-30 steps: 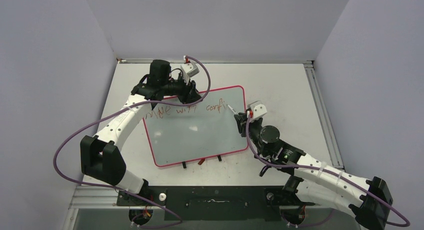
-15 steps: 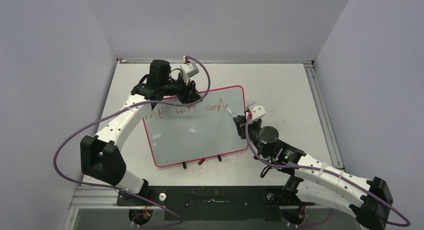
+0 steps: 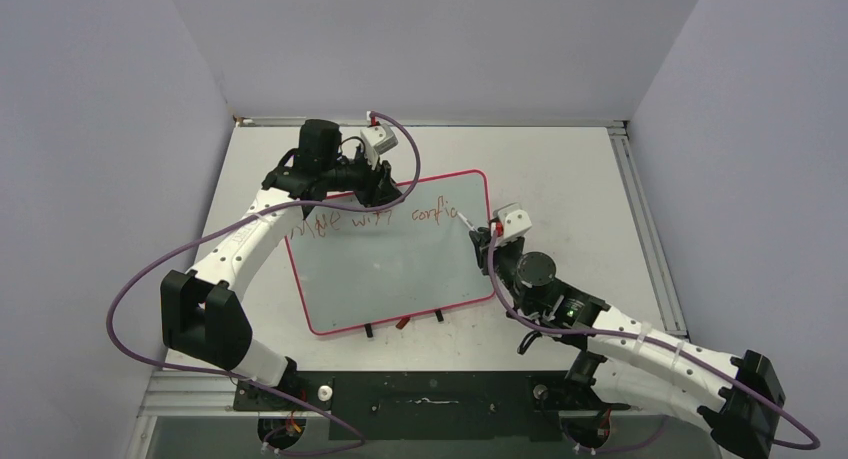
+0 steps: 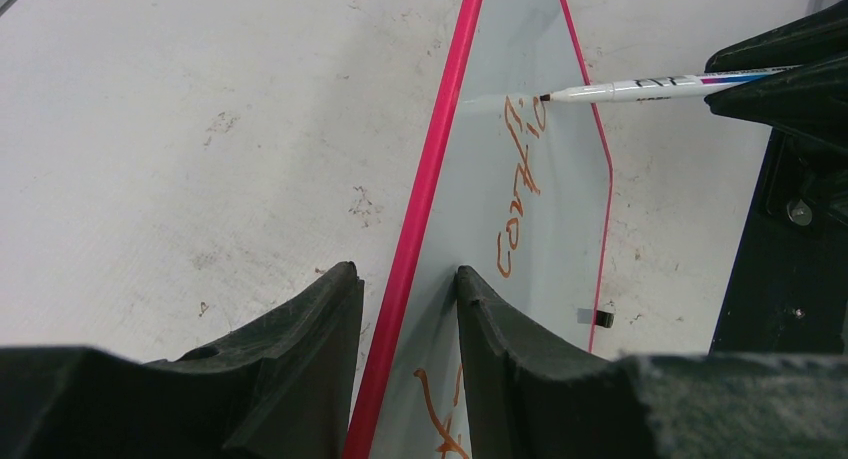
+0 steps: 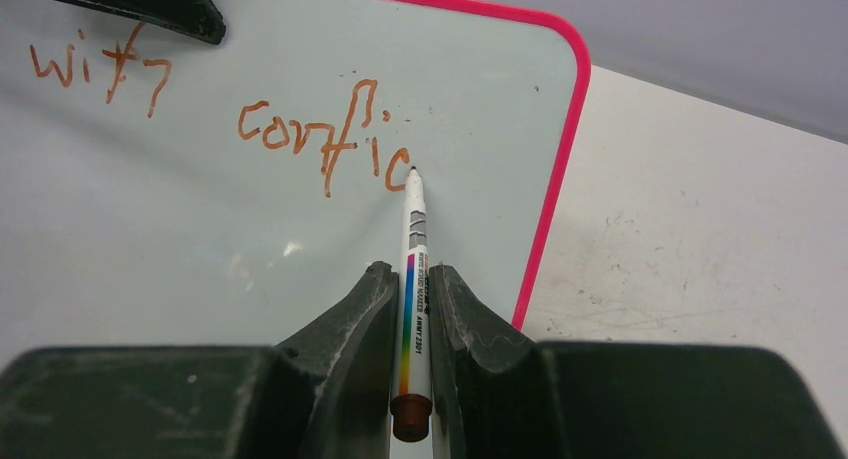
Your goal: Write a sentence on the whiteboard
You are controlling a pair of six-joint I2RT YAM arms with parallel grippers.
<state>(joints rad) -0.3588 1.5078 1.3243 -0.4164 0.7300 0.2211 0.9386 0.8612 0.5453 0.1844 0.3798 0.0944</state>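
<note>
Quick update vs the frame a sec earlier: not much moved tbh. The sentence (image 3: 378, 219) had gained one more stroke. Before, it stopped at "confi"; now a small c-shaped curve sat after the i, so it read roughly "Move with confic" in shaky red-brown. The marker (image 3: 467, 220) tip had crept a bit further right along the line, and the right arm had barely shifted w/ it. Left arm looked the same in both frames, no change I could spot.

Right gripper (image 3: 483, 241): jaws squeezed tight on the marker. In the wrist cam it was a white barrel w/ a rainbow stripe, and a brown end poked out the back btwn the fingers. The tip was on the whiteboard (image 3: 400, 274), right at the upper end of that last curve.

Left gripper (image 3: 386, 190): narrowed down over the board's top edge, a bit left of the middle. One finger was on the written face and one behind, w/ the pink rim running btwn them. Looked like a hold on the board afaict.

The whiteboard itself sat mid table (image 3: 570, 179), skewed a little, w/ two small black feet (image 3: 371, 329) showing at its near edge. The writing ran along the top of the board, and the newest stroke was close to the top right corner. The right gripper hung just at the board's right edge.
</note>
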